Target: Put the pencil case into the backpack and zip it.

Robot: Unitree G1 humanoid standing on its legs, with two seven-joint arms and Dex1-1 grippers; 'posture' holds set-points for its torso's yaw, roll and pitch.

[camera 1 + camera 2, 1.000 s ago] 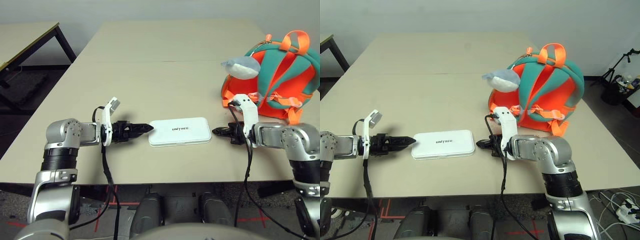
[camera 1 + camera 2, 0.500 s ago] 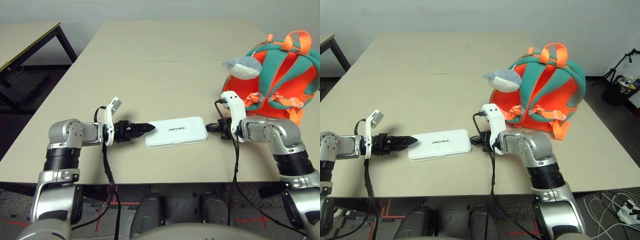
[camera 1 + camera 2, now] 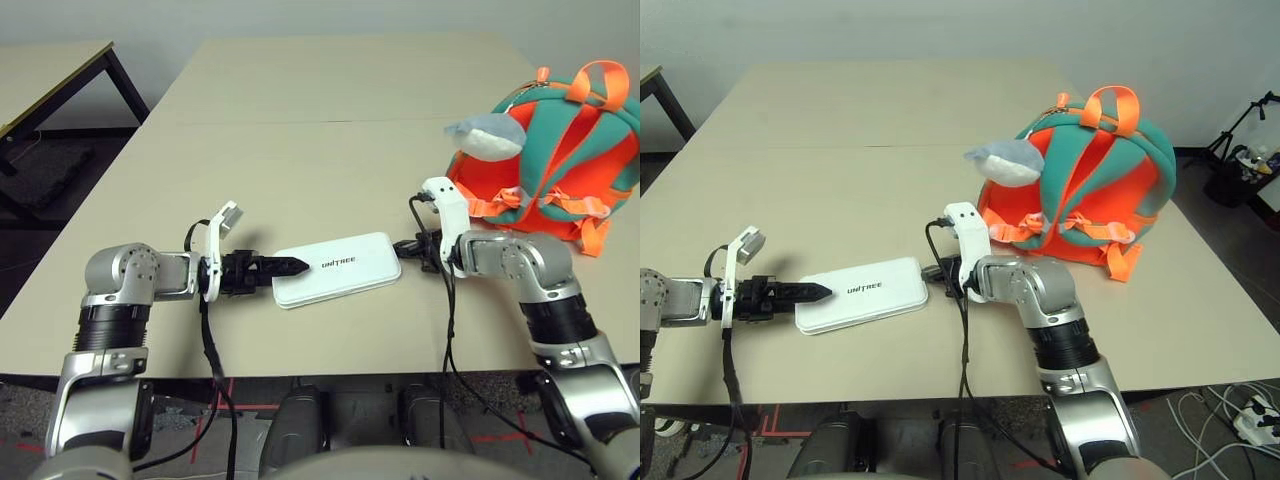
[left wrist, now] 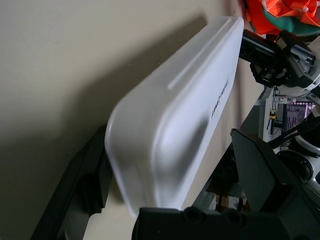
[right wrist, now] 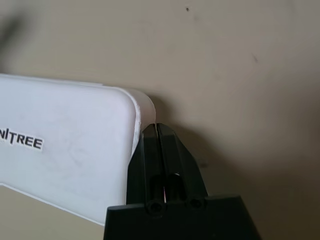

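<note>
Your right gripper [image 5: 157, 131], fingers pressed together, touches the pencil case [image 3: 335, 267] at its right end, mid-frame on the table [image 3: 300, 130]. Your left gripper [image 3: 292, 265] straddles the case's left end, fingers apart. The backpack [image 3: 560, 150] sits upper right.

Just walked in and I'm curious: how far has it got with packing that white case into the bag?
Early days. Nothing is packed: the pencil case lies on the table, apart from the backpack. In hand: the left gripper fingers straddle one end; the right gripper, fingers shut, presses the other. Left: loading, zipping.
</note>
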